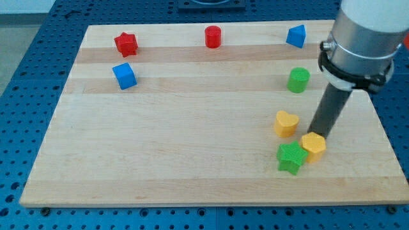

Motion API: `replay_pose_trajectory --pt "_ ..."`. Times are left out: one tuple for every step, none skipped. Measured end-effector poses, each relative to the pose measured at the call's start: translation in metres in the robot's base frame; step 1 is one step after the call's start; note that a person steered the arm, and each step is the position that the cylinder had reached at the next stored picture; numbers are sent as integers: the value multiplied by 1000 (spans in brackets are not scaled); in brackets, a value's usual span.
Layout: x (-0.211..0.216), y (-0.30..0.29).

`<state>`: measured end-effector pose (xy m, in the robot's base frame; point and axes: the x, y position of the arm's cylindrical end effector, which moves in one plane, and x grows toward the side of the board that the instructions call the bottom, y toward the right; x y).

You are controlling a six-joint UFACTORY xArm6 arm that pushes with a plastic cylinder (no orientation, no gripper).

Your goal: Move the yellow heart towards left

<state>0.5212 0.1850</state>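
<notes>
The green star point(291, 157) lies nearest the view's bottom, toward the right of the wooden table point(179, 172), with a yellow hexagonal block point(314, 146) touching it on its upper right. My tip point(317, 134) sits right at the top edge of that yellow hexagonal block, the dark rod rising from there up into the grey arm body at the view's top right. The end effector is only this plain rod, with no jaws, and it holds nothing. The yellow heart point(286, 122) lies just left of the tip and just above the green star, apart from both by a narrow gap. Above the heart, a green cylinder point(298, 80) stands near the right side, and a blue wedge-like block point(296, 36) sits at the top right. A red cylinder point(213, 36) stands at the top middle. A red star point(126, 43) and a blue cube point(124, 75) lie at the top left, well apart from the tip
</notes>
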Motion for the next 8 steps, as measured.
replay_pose_trajectory --pt "23 45" --pt "26 59" --pt "19 59" --pt "15 60" --pt "15 56" --pt "9 59" --pt "-6 57" --pt "-9 28"
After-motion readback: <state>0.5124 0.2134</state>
